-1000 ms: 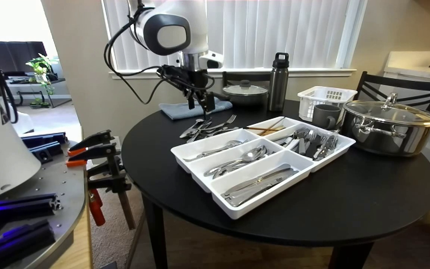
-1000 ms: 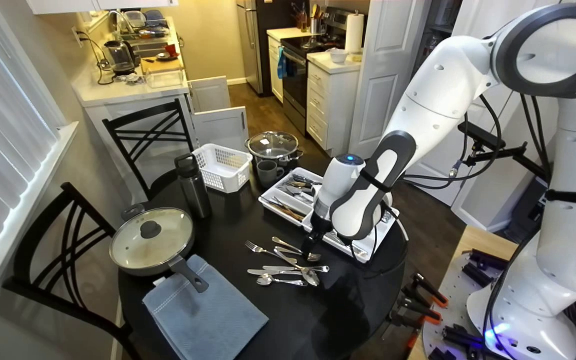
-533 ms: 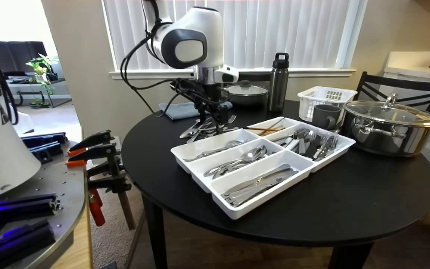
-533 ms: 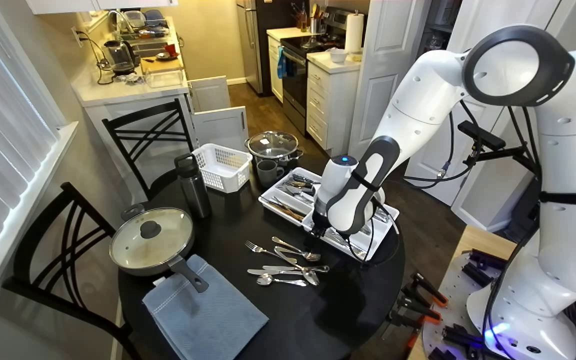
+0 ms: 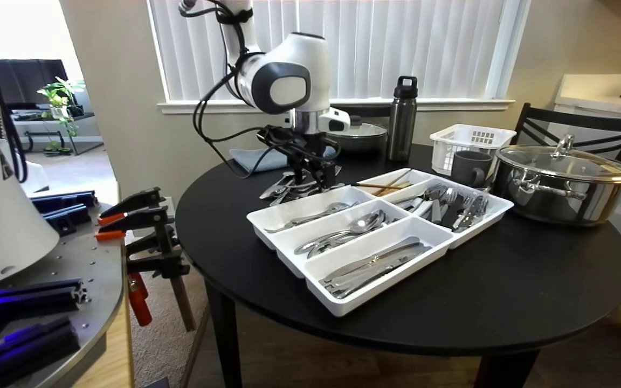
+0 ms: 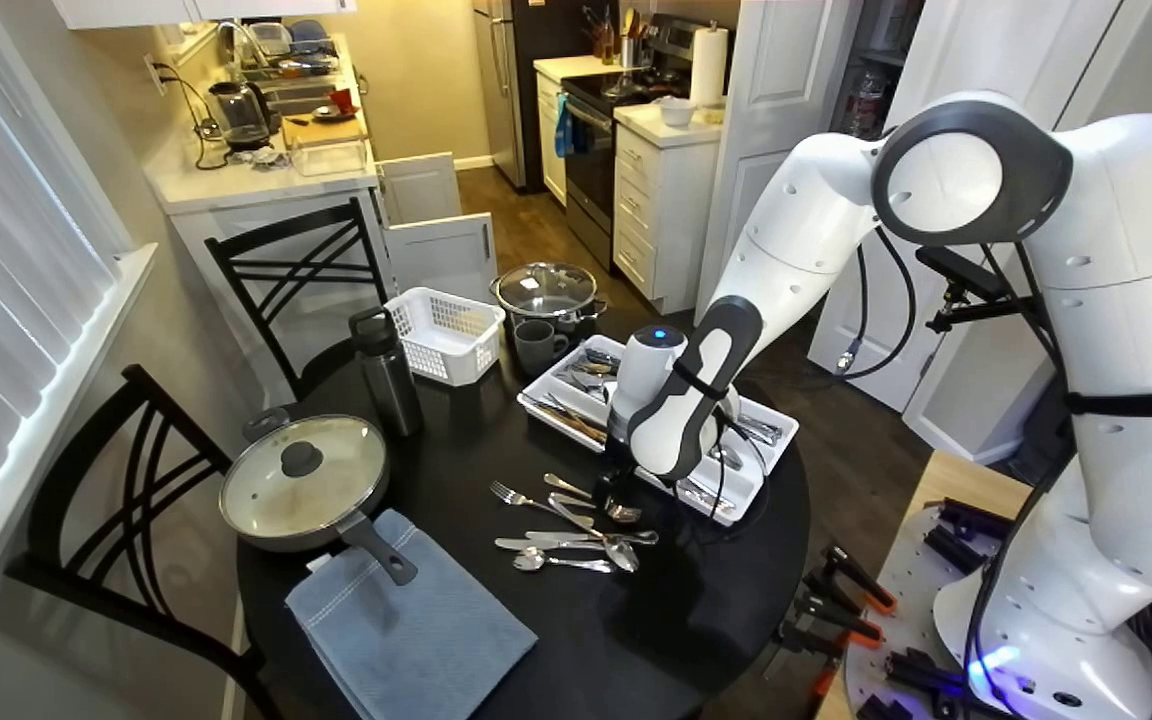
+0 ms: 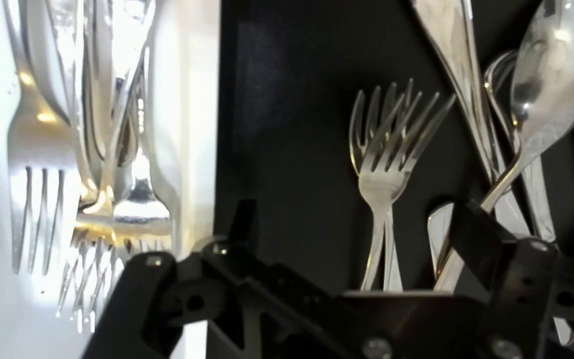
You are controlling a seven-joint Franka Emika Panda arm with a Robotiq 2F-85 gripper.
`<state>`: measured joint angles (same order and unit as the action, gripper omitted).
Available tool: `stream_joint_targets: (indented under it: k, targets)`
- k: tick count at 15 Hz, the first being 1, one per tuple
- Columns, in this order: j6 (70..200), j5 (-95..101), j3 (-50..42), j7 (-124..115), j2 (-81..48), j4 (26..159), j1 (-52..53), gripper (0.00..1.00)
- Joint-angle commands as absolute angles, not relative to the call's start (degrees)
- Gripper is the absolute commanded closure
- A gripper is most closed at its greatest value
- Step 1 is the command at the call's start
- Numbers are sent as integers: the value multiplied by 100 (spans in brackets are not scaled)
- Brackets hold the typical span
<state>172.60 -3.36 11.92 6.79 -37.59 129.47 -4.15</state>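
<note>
My gripper (image 7: pixel 357 219) stands open over the black table, low above the loose cutlery. Two overlapping forks (image 7: pixel 382 184) lie between its spread fingers in the wrist view, tines pointing up the picture; their handles run out of sight under the gripper body. The right finger (image 7: pixel 481 232) covers part of a spoon (image 7: pixel 551 75) handle and a rounded silver end. Nothing is held. In an exterior view the gripper (image 6: pixel 616 485) is at the tray side of the cutlery pile (image 6: pixel 576 540). Close by on the left is the white tray (image 7: pixel 200 99), holding more forks.
The sectioned white tray (image 5: pixel 434 242) holds sorted cutlery and chopsticks. Around the table stand a steel pot (image 5: pixel 564 188), a grey mug (image 5: pixel 470 167), a white basket (image 6: pixel 446 335), a bottle (image 6: pixel 386 375) and a lidded pan (image 6: pixel 306 480). A blue cloth (image 6: pixel 416 620) lies beside the pile.
The gripper has come down toward the table and shifted over the pile's tray side, staying open. The cutlery and tray have not moved.
</note>
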Motion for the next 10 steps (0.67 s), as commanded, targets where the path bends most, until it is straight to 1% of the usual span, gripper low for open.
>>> stream_joint_targets:
  k: [1, 10]
  targets:
    - [17152, -190, 1001, 639, -3891, 12737, -206, 33]
    - [17175, -97, 878, 634, -3979, 12629, -19, 91]
